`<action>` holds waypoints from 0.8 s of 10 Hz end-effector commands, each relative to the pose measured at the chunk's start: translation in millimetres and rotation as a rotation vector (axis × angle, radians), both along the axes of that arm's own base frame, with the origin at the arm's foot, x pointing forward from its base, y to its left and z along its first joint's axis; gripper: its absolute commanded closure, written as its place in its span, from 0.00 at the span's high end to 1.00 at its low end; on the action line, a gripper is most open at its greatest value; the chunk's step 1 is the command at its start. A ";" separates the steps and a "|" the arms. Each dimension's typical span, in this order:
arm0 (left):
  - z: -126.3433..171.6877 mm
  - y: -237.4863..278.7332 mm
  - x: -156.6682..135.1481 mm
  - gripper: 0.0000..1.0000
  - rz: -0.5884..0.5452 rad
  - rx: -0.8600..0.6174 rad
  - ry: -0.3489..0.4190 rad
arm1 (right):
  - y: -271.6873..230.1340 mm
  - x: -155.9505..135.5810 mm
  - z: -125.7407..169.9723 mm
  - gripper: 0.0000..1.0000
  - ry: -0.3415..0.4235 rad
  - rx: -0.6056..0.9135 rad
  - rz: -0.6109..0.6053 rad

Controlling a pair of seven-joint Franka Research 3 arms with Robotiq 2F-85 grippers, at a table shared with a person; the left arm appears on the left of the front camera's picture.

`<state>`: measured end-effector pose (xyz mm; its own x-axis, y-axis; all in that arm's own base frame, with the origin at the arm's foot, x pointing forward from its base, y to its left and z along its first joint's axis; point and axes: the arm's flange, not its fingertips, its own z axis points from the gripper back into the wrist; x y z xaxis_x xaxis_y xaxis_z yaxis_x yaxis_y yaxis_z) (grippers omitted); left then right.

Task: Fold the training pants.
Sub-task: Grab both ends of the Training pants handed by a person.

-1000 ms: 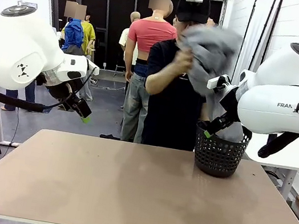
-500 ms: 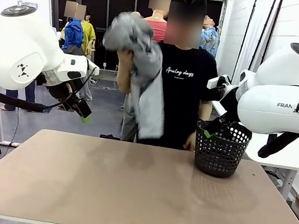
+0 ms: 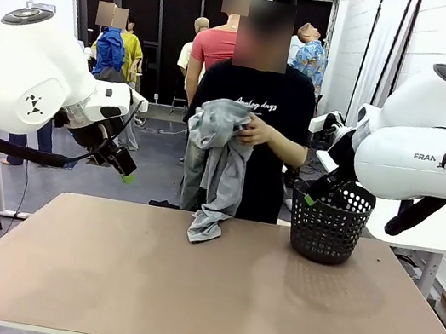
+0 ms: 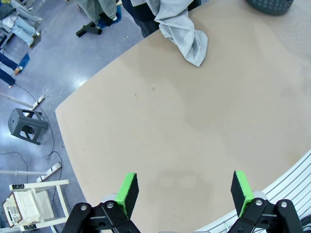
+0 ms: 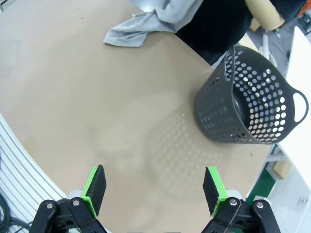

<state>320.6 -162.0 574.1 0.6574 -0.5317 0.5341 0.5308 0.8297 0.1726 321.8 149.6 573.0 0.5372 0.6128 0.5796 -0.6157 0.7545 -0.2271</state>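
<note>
Front view: a person in a black T-shirt stands at the far side of the bare brown wooden table (image 3: 184, 290), holding the light grey soft-fabric training pants (image 3: 217, 162) bunched at chest height. One hand (image 3: 255, 129) grips the gathered top of the bundle, with the forearm bent across the body. The rest of the cloth hangs straight down, and its lowest fold touches the tabletop at the far edge, a little left of the middle. The black perforated plastic basket (image 3: 326, 228) stands upright on the far right part of the table, well apart from the hanging cloth.

The white left arm is held high over the table's far left side. Its black left gripper (image 3: 122, 165) angles downward, clear of the surface. In the left wrist view the two green pads (image 4: 127, 190) are spread wide with nothing between them, looking down on bare tabletop. The end of the pants lies crumpled at the table's far edge, far from the fingers.

The white right arm comes in from the right with its elbow raised. The right gripper (image 3: 315, 194) points down and to the left, and appears just beside the basket's near-left rim. In the right wrist view its green pads (image 5: 95, 187) also stand far apart and hold nothing. The basket sits ahead and off to one side of them, and the grey cloth end rests on the table farther away.
</note>
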 end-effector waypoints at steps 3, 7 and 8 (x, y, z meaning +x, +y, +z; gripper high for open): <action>0.5 -0.1 0.5 1.00 -0.001 -0.003 0.001 | 0.1 -0.2 0.2 1.00 0.003 0.008 0.007; 0.5 -0.1 0.5 1.00 -0.001 -0.003 0.001 | 0.1 -0.2 0.2 1.00 0.003 0.008 0.007; 0.5 -0.1 0.5 1.00 -0.001 -0.003 0.001 | 0.1 -0.2 0.2 1.00 0.003 0.008 0.007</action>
<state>320.6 -162.0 574.1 0.6574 -0.5317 0.5341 0.5308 0.8297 0.1726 321.8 149.6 573.0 0.5372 0.6128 0.5796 -0.6157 0.7545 -0.2271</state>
